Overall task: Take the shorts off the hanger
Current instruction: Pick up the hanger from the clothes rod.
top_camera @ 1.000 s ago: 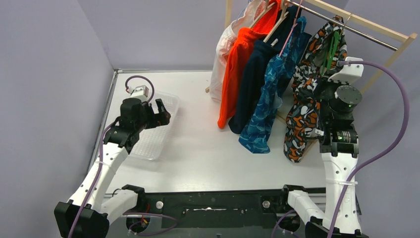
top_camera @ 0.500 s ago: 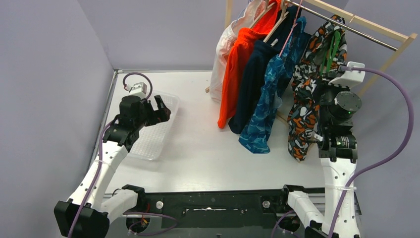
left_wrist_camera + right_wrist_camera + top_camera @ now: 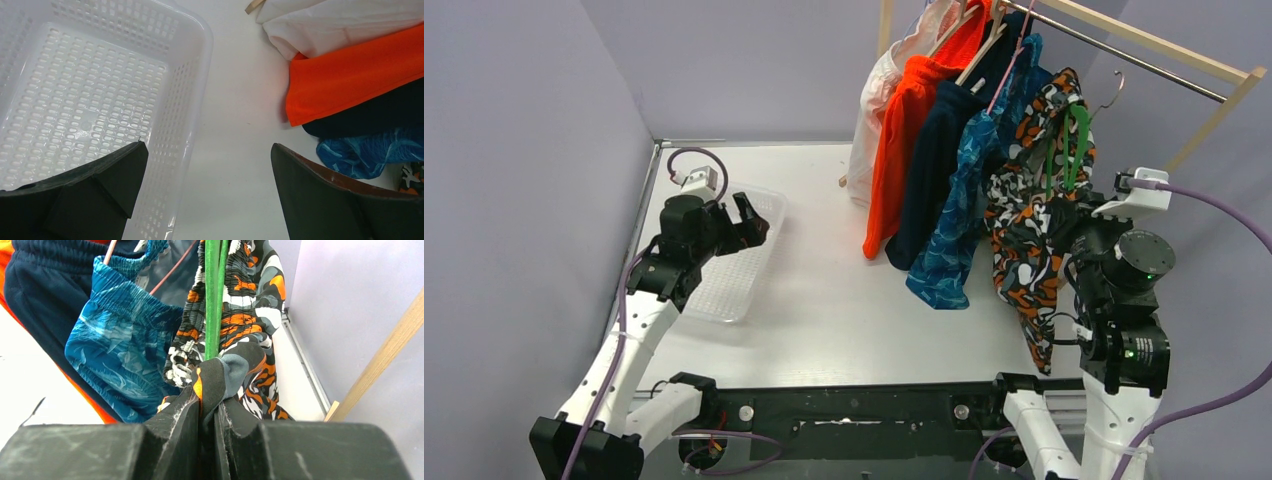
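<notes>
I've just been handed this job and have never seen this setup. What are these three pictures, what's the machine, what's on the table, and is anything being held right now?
The machine is a left arm and a right arm, bolted at the near edge of the table. Each ends in a two-finger gripper. The wide picture looks down from above and behind them. The other two come from a camera on each wrist.

On the table stand a white perforated basket and a wooden rack. The rack holds white shorts, orange shorts, navy shorts and teal-blue shorts.

The left gripper hangs open over the basket, holding nothing. The right gripper is shut on the camouflage shorts, which hang on a green hanger.
</notes>
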